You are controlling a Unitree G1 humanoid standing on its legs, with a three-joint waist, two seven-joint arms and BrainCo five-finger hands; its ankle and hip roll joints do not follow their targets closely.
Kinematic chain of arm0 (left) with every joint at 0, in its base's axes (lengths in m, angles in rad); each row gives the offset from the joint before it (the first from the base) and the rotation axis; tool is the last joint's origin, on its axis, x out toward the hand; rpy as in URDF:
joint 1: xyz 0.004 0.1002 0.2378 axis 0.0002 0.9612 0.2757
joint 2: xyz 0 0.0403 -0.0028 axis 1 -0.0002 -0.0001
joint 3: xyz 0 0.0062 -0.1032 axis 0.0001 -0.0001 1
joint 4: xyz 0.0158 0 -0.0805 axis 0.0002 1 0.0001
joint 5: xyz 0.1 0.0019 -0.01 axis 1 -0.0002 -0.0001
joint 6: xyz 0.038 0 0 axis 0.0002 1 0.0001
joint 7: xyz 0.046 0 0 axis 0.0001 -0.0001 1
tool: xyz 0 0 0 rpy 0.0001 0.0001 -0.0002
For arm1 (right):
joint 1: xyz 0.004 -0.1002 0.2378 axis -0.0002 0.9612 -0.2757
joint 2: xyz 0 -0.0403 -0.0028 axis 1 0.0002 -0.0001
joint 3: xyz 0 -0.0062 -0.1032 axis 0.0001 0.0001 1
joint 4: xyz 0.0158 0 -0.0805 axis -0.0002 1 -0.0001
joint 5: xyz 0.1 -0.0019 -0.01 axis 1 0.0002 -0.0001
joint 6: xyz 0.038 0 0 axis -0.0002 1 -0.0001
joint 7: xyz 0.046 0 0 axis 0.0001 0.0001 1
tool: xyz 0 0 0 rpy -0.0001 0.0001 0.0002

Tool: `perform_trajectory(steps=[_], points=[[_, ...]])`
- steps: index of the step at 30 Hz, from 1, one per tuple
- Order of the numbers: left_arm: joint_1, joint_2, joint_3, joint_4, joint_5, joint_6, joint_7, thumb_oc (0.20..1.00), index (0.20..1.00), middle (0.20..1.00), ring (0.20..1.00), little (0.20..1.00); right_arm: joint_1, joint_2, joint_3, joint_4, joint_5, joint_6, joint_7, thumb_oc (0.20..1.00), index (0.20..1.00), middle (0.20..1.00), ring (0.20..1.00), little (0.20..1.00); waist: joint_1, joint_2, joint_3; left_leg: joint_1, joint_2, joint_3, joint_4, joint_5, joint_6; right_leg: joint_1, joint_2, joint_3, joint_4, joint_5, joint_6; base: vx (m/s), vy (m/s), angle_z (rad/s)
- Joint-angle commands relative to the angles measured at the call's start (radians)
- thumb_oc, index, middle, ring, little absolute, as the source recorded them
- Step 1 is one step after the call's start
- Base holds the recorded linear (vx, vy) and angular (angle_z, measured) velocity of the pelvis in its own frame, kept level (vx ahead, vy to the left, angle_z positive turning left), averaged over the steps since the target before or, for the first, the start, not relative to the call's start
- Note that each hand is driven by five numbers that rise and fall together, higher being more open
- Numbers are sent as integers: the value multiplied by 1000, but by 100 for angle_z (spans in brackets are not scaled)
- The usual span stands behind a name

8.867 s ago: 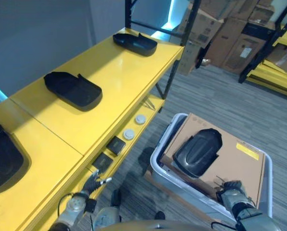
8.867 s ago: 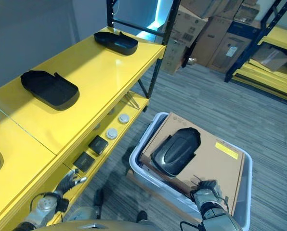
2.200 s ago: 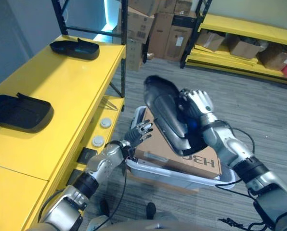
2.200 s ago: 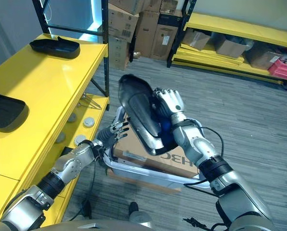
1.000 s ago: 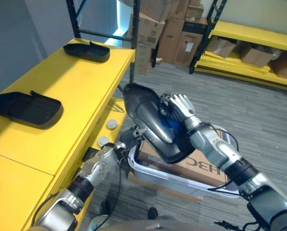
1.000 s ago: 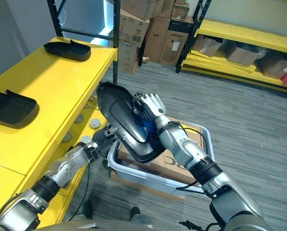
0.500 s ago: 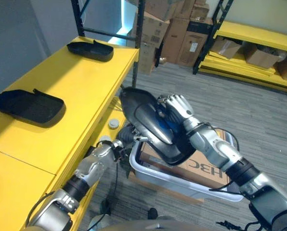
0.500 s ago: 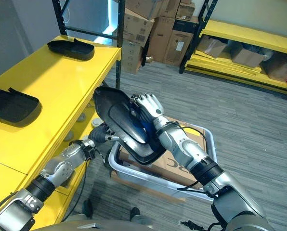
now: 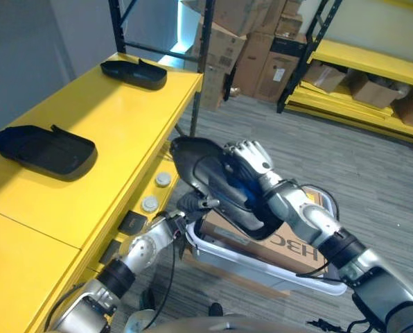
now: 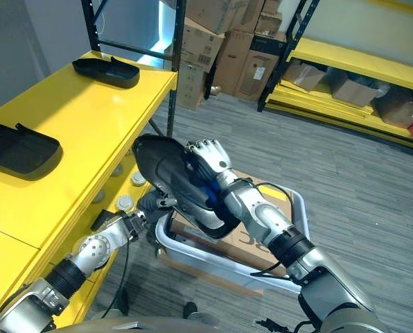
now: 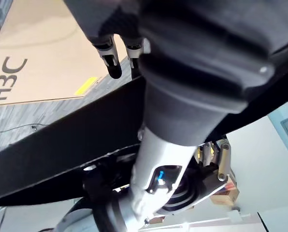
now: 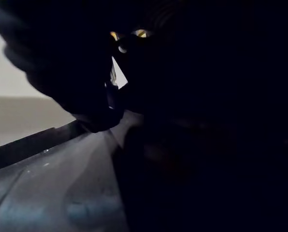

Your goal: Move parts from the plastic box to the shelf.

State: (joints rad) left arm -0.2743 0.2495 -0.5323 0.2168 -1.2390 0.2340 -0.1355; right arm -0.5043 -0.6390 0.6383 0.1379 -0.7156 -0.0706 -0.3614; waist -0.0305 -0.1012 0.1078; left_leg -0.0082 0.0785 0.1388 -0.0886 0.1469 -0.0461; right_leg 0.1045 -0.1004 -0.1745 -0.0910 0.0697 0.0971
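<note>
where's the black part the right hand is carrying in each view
Left eye view: black part at centre, above the plastic box.
Right eye view: left of centre.
Left wrist view: dark band across the middle.
Right wrist view: close against the camera, filling most of the frame.
Shared landmark: cardboard box.

Even overhead light fills the two eye views, with a cold blue-white glow at 12 o'clock behind the yellow shelf [image 9: 116,118], whose top carries a soft pale sheen. The right wrist view is almost black, with only a pale patch at 9 o'clock and a thin bright slit near 12 o'clock. In the left wrist view the close dark surfaces are blurred, while the cardboard [image 11: 42,53] at 10 o'clock is brightly lit.
</note>
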Motion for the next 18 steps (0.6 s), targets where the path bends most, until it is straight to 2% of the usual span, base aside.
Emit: perform_trajectory(steps=[1, 6, 9, 10, 11, 12, 13, 14, 15, 18], points=[[-201, -145, -18, 58, -46, -49, 51, 1000, 1000, 1000, 1000, 1000, -116, 74, 162, -101, -27, -129, -41, 200, 200, 200, 200, 200, 19, 43, -2, 114, 33, -23, 1, -116, -18, -1, -31, -39, 4, 3, 50, -39, 2, 2], [-207, -176, -8, 75, -16, -126, 170, 1000, 1000, 1000, 1000, 1000, -122, 136, 176, -116, -7, -114, -20, 200, 200, 200, 200, 200, 30, 43, 3, 109, 28, -37, 1, -116, -16, -1, -31, -44, 4, 1, 48, -1, -2, 1], [-211, -186, 20, 92, 85, -207, 302, 1000, 1000, 1000, 1000, 1000, -105, 163, 170, -110, 19, -93, -11, 200, 200, 200, 200, 200, 36, 41, 5, 107, 25, -45, 1, -113, -16, 0, -31, -48, 4, 3, 49, 0, 0, 0], [-208, -195, 32, 108, 112, -234, 333, 736, 736, 736, 736, 736, -94, 180, 167, -97, 27, -89, -14, 200, 200, 200, 200, 200, 39, 39, 6, 107, 24, -49, 1, -113, -16, 1, -32, -50, 4, 3, 49, 30, -27, 0], [-207, -203, 42, 119, 128, -266, 355, 542, 542, 542, 542, 542, -83, 194, 167, -89, 36, -91, -17, 200, 200, 200, 200, 200, 41, 38, 6, 106, 24, -50, 1, -112, -17, 1, -33, -52, 4, 4, 50, 34, -25, 1], [-208, -210, 50, 124, 126, -301, 380, 470, 470, 470, 470, 470, -75, 204, 167, -83, 39, -96, -19, 200, 200, 200, 200, 200, 41, 37, 6, 106, 24, -50, 1, -111, -17, 1, -34, -53, 4, 5, 50, 36, -14, 5], [-210, -221, 67, 129, 133, -360, 435, 288, 288, 288, 288, 288, -64, 219, 172, -80, 45, -94, -20, 200, 200, 200, 200, 200, 41, 36, 6, 106, 24, -50, 1, -110, -17, 2, -34, -54, 4, 5, 50, 30, -2, 7], [-211, -226, 76, 128, 127, -393, 467, 238, 238, 238, 238, 238, -61, 226, 176, -78, 55, -86, -21, 200, 200, 200, 200, 200, 42, 37, 6, 106, 24, -51, 1, -108, -17, 2, -34, -55, 4, 6, 49, 43, 8, 9], [-216, -240, 99, 135, 154, -464, 521, 200, 200, 200, 200, 200, -59, 244, 178, -58, 85, -72, -31, 200, 200, 200, 200, 200, 44, 36, 7, 106, 23, -53, 1, -106, -19, 4, -35, -58, 4, 7, 49, 34, 8, 7], [-220, -250, 114, 143, 127, -488, 528, 200, 200, 200, 200, 200, -54, 260, 177, -45, 109, -60, -38, 200, 200, 200, 200, 200, 45, 35, 6, 106, 22, -56, 1, -105, -21, 5, -36, -59, 4, 8, 50, 26, 4, 5]])
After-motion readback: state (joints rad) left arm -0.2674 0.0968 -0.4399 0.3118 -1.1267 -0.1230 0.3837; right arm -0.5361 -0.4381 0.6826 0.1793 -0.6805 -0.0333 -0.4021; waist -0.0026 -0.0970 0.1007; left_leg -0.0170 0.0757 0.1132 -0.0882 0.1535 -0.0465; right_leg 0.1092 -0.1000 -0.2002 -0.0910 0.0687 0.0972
